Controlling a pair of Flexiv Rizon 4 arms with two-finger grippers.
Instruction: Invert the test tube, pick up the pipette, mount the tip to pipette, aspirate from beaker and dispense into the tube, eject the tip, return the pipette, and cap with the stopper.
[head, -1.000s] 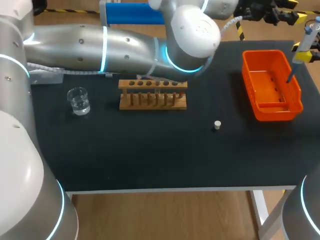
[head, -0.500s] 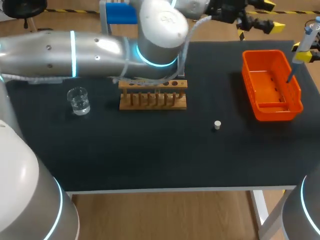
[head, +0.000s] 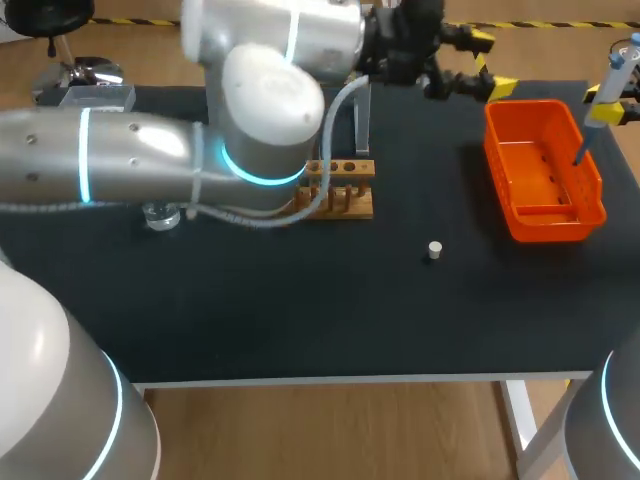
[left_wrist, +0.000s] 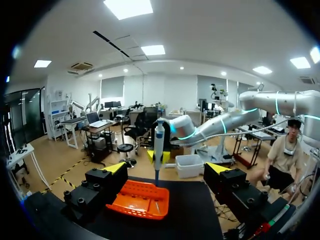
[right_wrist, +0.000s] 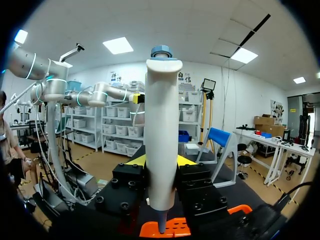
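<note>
Collision risk on two fronts

Right gripper (right_wrist: 161, 162) is clenched on the pipette (right_wrist: 160, 115), holding it upright with its lower end over the orange bin (head: 548, 228) at the table's right side. Whether a tip is mounted, I cannot tell. Left gripper (left_wrist: 166, 169) hangs released and empty near the table's far edge, just short of the bin, with its fingers pointing at the pipette. If it closes in off-line, a finger could strike the pipette and twist it in the right jaws. It could also clip the bin's wall and shove it.

Left arm (head: 130, 165) lies across the rack (head: 345, 195), hiding most of it and most of the beaker (head: 160, 215). What looks like the tube (head: 361, 120) stands upright near the rack's middle, close beside the arm. A careless swing of the elbow could topple it, drag the rack or spill the beaker.

Stopper (head: 434, 250) sits alone in front of the rack, well apart from both grippers. It looks light enough to roll off if brushed.
</note>
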